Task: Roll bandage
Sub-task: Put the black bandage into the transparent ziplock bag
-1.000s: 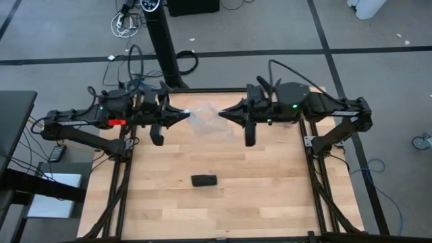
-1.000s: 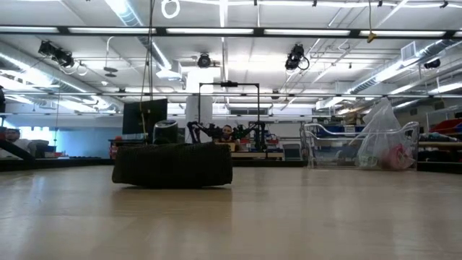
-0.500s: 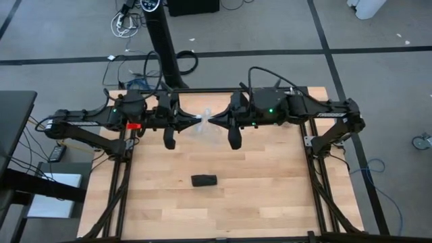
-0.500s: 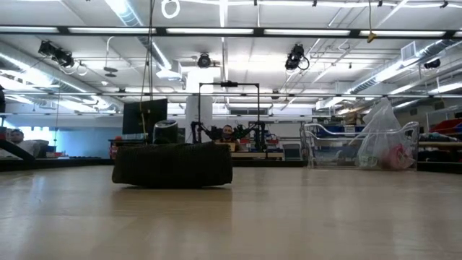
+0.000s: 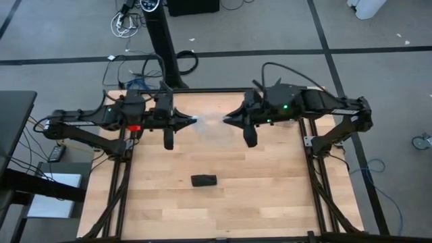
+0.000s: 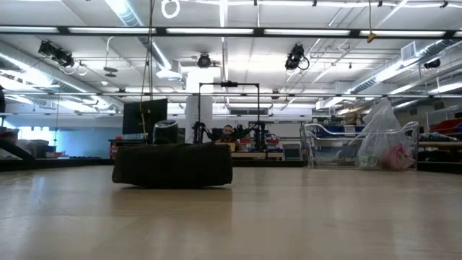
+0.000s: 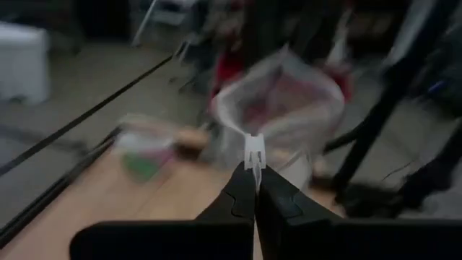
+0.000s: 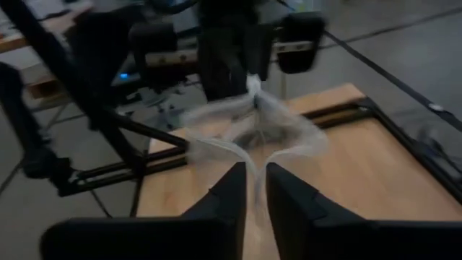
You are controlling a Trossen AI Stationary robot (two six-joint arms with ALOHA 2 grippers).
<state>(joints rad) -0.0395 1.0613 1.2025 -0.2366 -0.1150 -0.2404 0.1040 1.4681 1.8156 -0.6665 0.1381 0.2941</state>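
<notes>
**Meanwhile: a clear bag is held between both arms, the bandage lies apart**

Meanwhile, the bandage (image 5: 203, 180) is seen as a small dark roll lying on its side on the wooden table (image 5: 270, 189), near the middle of its width and toward the near edge, well apart from both arms. In the low view the same roll (image 6: 172, 165) fills the left-centre of the picture and rests flat on the boards.

A small clear plastic bag (image 5: 210, 125) is held above the far part of the table, between the two grippers. The left gripper (image 5: 194, 121) is placed at the bag's left side, with its jaws clenched on a corner of the bag (image 7: 252, 152), as shown in the left wrist view. The right gripper (image 5: 226, 120) is placed at the bag's right side. In the right wrist view its jaws are seen slightly parted, with a thin edge of the bag (image 8: 245, 155) running down between the fingers (image 8: 232, 189); whether that edge is gripped cannot be told.
</notes>
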